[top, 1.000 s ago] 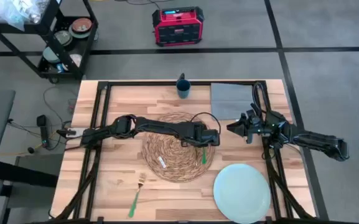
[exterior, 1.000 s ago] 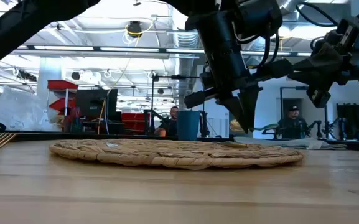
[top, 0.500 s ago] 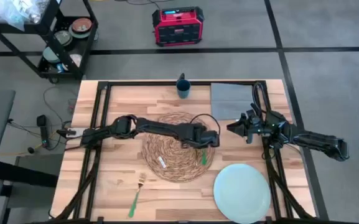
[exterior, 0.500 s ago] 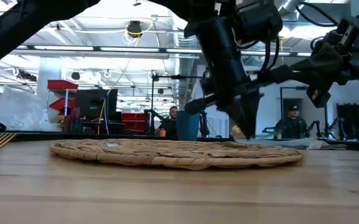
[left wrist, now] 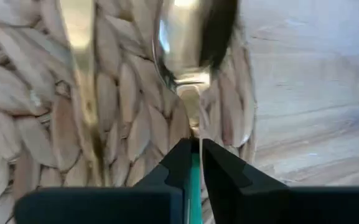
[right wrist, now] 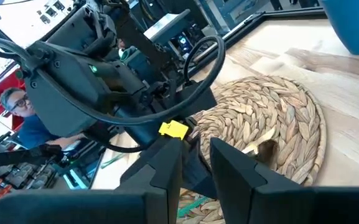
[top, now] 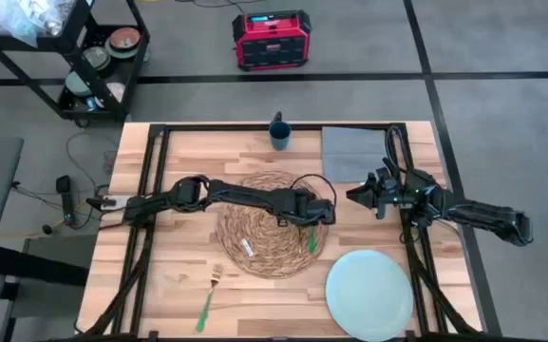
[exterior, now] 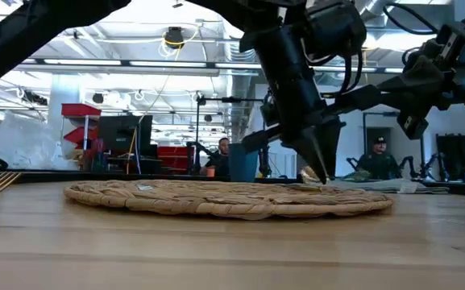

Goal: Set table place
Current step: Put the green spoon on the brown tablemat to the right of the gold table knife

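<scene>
The round woven placemat (top: 272,233) lies in the middle of the table (top: 179,152). My left gripper (top: 312,224) stands over the mat's right edge, shut on a green-handled spoon (top: 311,241). In the left wrist view the spoon's shiny bowl (left wrist: 184,37) lies over the weave beside bare wood. My right gripper (top: 357,195) hovers open to the right of the mat and holds nothing. Its wrist view looks across at the mat (right wrist: 272,124) and my left arm. My left gripper pinches the spoon's green handle (left wrist: 195,167) between its two fingers, just behind the metal neck. The fingers (exterior: 319,161) come from above and slant down onto the mat's right part. The bowl lies low over the mat; whether it rests there I cannot tell.
A pale-blue plate (top: 368,293) lies at the near right and a grey napkin (top: 349,144) at the far right. A blue cup (top: 280,133) stands at the far edge. A green fork (top: 207,299) lies near left, and a pale-handled utensil (top: 247,249) lies on the mat.
My left gripper has gone down toward the mat's right part with the spoon and has tipped a little. It stays shut.
</scene>
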